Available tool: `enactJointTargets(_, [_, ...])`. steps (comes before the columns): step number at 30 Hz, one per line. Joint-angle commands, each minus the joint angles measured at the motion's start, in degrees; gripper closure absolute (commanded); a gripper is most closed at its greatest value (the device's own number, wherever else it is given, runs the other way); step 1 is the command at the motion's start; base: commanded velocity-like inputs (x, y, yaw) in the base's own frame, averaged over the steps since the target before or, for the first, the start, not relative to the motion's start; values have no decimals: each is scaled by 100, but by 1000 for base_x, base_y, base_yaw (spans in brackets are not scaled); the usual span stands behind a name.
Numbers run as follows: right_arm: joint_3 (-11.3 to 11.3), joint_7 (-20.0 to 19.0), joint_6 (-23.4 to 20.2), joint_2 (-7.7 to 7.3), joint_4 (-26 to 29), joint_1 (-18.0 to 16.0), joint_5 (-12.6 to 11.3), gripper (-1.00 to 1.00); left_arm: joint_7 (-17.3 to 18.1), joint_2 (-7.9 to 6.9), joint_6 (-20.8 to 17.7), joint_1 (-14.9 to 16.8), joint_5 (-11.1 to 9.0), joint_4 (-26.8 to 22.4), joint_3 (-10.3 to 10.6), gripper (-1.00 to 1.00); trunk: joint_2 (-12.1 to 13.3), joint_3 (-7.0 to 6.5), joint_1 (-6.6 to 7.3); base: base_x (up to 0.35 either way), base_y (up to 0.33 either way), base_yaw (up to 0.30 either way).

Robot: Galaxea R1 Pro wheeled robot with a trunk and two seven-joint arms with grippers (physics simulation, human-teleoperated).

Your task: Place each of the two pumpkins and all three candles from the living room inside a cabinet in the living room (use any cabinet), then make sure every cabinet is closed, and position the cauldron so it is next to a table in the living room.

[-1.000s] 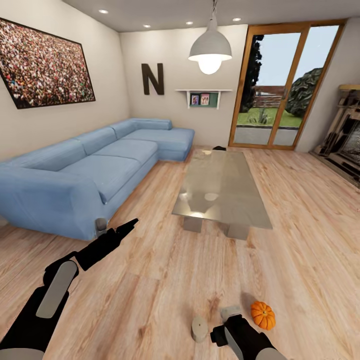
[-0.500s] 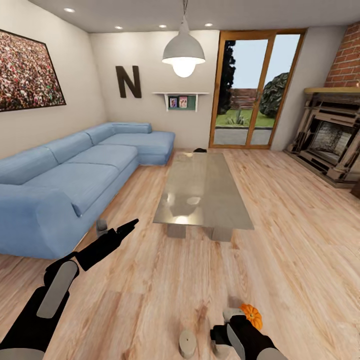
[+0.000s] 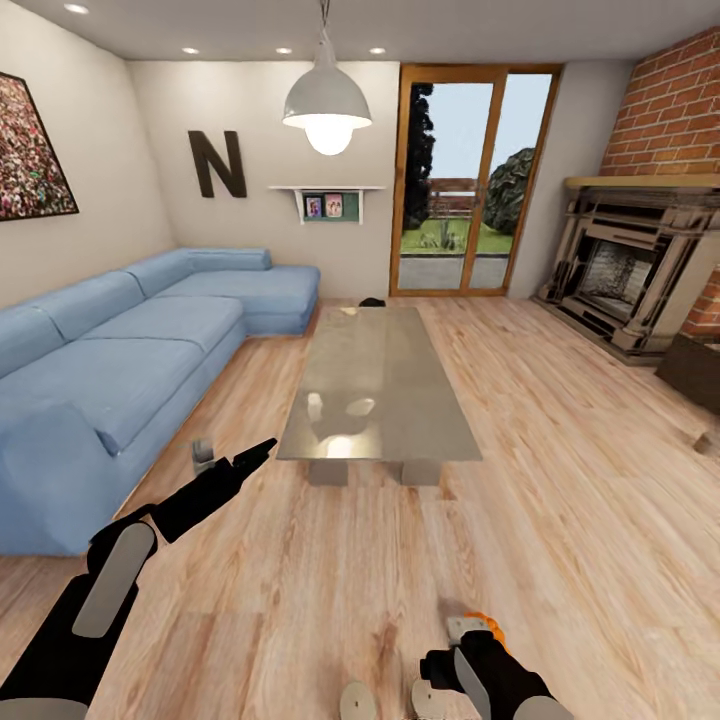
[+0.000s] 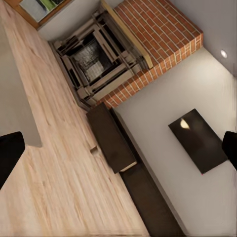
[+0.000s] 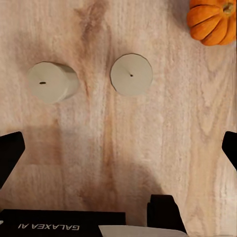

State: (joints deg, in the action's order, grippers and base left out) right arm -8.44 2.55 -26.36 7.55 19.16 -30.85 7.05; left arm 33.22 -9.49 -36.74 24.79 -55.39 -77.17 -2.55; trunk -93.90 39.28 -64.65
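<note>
On the floor below my right gripper (image 5: 119, 148) lie two stubby pale candles (image 5: 52, 82) (image 5: 131, 74) and an orange ribbed pumpkin (image 5: 212, 19). Its fingers stand wide open above bare floor. In the head view the same candles (image 3: 355, 700) sit at the bottom edge, and the pumpkin (image 3: 492, 624) peeks out behind my right arm. What may be a third candle (image 3: 203, 455) stands on the floor at the right, near the dark cabinet. The glass coffee table (image 3: 380, 390) fills the middle, with a small black cauldron (image 3: 372, 301) on the floor at its far end. A dark-brown cabinet (image 4: 112, 140) runs along the wall.
A blue corner sofa (image 3: 130, 360) lines the left side. A brick fireplace (image 3: 625, 270) stands at the right, glass doors (image 3: 460, 200) at the back. A pendant lamp (image 3: 327, 100) hangs over the table. A dark screen (image 4: 197, 140) hangs on the wall above the cabinet.
The camera has turned to the right: sofa, table and door have slid left and the fireplace has come into view. The candles and pumpkin have slipped toward the bottom edge. Both arms keep their pose.
</note>
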Motion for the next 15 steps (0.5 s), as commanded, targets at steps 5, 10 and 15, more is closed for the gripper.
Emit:
enactJointTargets(5, [-1, 0, -1, -12, -3, 0, -101, -100, 7, 0, 0, 0, -7, 0, 0, -100, 0, 0, 0, 0, 0, -285])
enactJointTargets(10, [0, 0, -1, -5, -8, 0, -149, -100, 9, 0, 0, -8, -8, 1, 0, -100, 0, 0, 0, 0, 0, -223])
enactJointTargets(15, [41, -10, 30, 17, -15, 0, -108, -100, 9, 1, 0, -16, -15, 7, 0, -100, 0, 0, 0, 0, 0, -32])
